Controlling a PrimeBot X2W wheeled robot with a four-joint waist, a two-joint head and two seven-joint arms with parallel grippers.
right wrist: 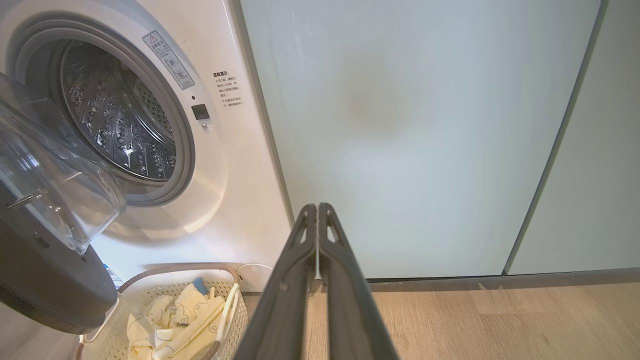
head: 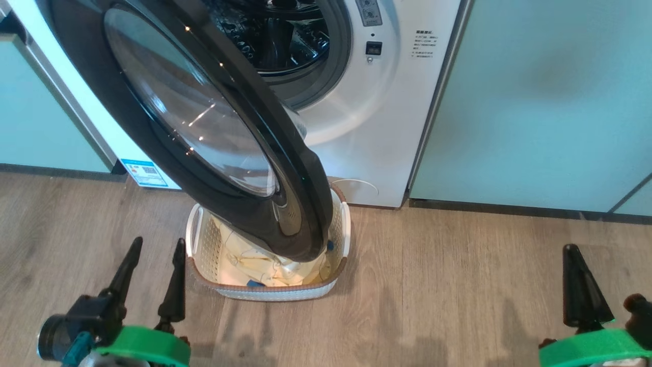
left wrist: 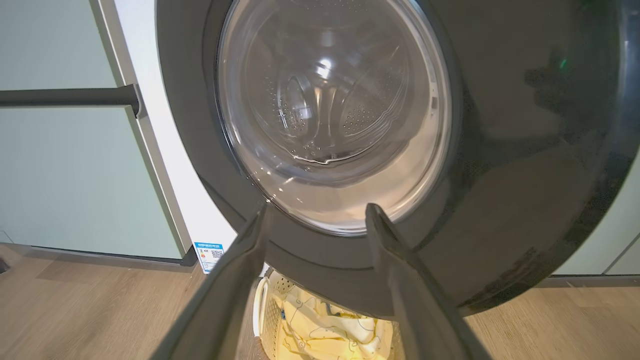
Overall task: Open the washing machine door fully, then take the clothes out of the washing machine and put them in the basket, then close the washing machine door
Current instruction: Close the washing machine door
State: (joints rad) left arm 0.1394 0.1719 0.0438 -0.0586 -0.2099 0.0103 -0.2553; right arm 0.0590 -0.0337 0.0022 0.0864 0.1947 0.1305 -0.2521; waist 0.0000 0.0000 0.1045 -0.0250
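The washer [head: 367, 127] stands ahead of both pincers, and what shows of its drum [right wrist: 120, 115] is bare steel, so the unloading looks done. The door [head: 204, 132] hangs partly swung out between the washer's mouth and the left pincer [left wrist: 317, 207], its black outer face and bulging glass turned towards that pincer. That angle suits the last step, I judge, since a push on the face would carry the door shut. The pale green panel [right wrist: 425, 140] beside the washer lies straight ahead of the right pincer [right wrist: 318, 206], which sits well off to the right of the door, likely kept there so the swing has room. The basket [head: 275, 294] rests on the floor [head: 458, 285] just ahead and to the right of the left pincer, tucked under the door's lower rim and close against the washer, a spot that makes for a short drop from the drum. The clothes [head: 254, 267] lie crumpled inside it, pale yellow with bits of blue. The left pincer has its two fingers spread wide and holds nothing; it appears apart from the door, aimed at its lower half. The right pincer has its fingers pressed together along their length, with nothing between them.
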